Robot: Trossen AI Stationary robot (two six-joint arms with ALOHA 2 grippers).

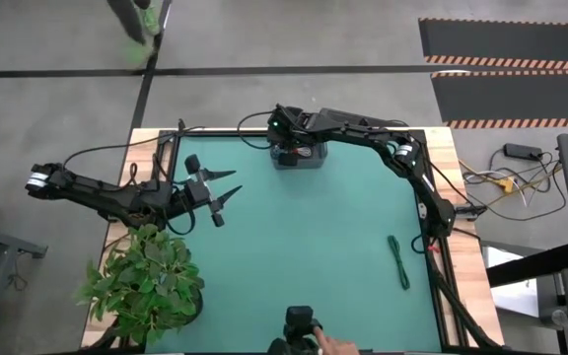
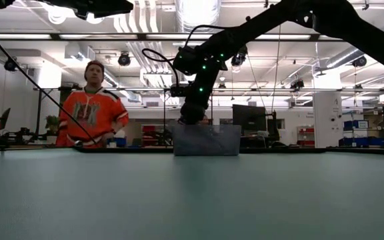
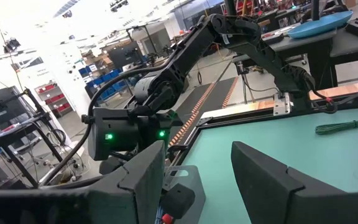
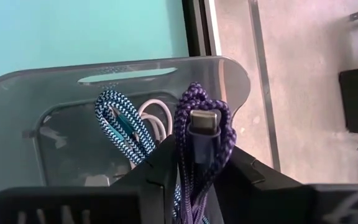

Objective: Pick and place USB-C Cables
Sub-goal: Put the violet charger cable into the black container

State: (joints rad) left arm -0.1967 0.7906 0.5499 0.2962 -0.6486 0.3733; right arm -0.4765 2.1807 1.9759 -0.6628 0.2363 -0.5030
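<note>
while over the grey tray (image 4: 17, 93), the right gripper (image 4: 197, 168) clamps the purple cable (image 4: 201, 134).

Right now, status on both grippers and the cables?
Right gripper shut on purple cable, over grey tray. Blue cable and white cable inside. Green cable on mat. Left gripper open, idle.

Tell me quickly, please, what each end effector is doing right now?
Left end effector: open, empty.
Right end effector: shut on the purple cable.
</note>
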